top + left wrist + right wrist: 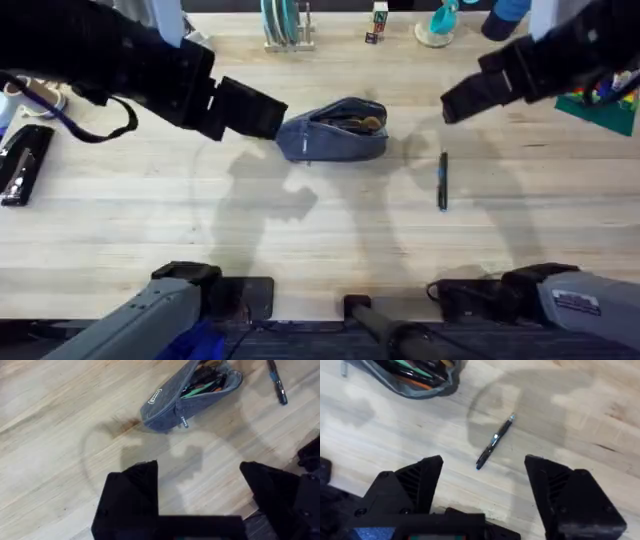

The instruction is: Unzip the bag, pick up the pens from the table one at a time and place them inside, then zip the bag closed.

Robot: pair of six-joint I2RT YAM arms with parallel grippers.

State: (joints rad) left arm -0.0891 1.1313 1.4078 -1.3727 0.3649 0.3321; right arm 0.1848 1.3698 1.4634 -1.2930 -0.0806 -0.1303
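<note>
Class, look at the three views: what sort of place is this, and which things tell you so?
Probably a robot lab workbench set up like a desk: a light-wood table with two arm bases along its near edge, an open bag of pens, and a stapler.

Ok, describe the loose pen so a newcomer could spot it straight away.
Start at the light-wood table and find the blue-grey bag near its middle, unzipped with pens inside. Just to its right lies the pen, alone on bare wood: thin and dark, shorter than the bag, touching nothing.
</note>
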